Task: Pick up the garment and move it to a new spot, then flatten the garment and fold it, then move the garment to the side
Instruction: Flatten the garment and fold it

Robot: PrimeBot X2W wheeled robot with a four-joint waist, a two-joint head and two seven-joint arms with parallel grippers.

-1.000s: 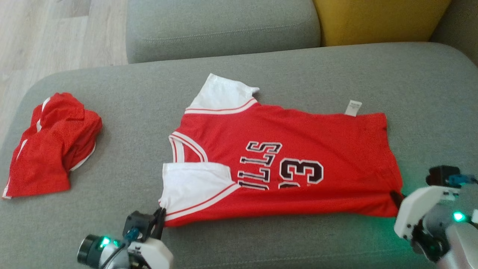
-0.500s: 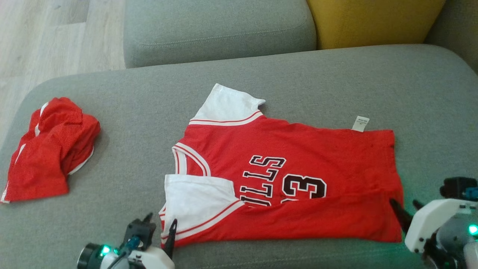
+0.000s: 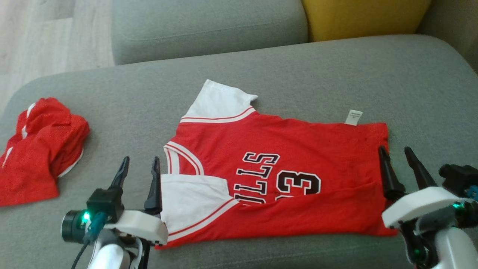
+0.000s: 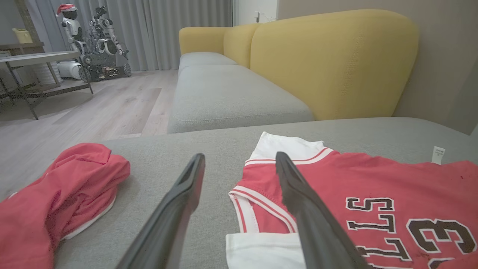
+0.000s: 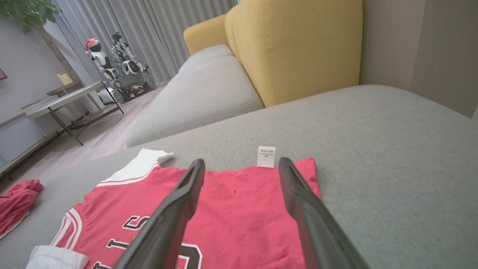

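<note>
**Jersey** [image 3: 276, 175]: red with white sleeves, flat on the middle of the sofa [image 3: 298, 74]. The neck points to the robot's left and the hem to its right, with the label [image 3: 353, 116] at the far hem corner. The near long edge is turned over onto the lettering and hides its lower part.

**Left tool** [image 3: 140, 160]: fingers spread, holding nothing, at the near sleeve.

**Right tool** [image 3: 394, 149]: fingers spread, holding nothing, at the hem.

**Red cloth heap** [image 3: 37, 149]: well apart, at the left.

**Step in hand (judged):** letting go after the first lengthwise fold.
- Lift both tools straight clear so that no finger drags the flap back.
- Then take the far sleeve and the label corner together.
- Carry them level toward the near edge, with the cloth taut between the arms.

**Change from a second ago:** both tools were then pinched shut on the near edge, one at the sleeve and one at the hem corner. Now both are parted and raised off the cloth, and the flap lies where it was laid. The camera has shifted slightly
</note>
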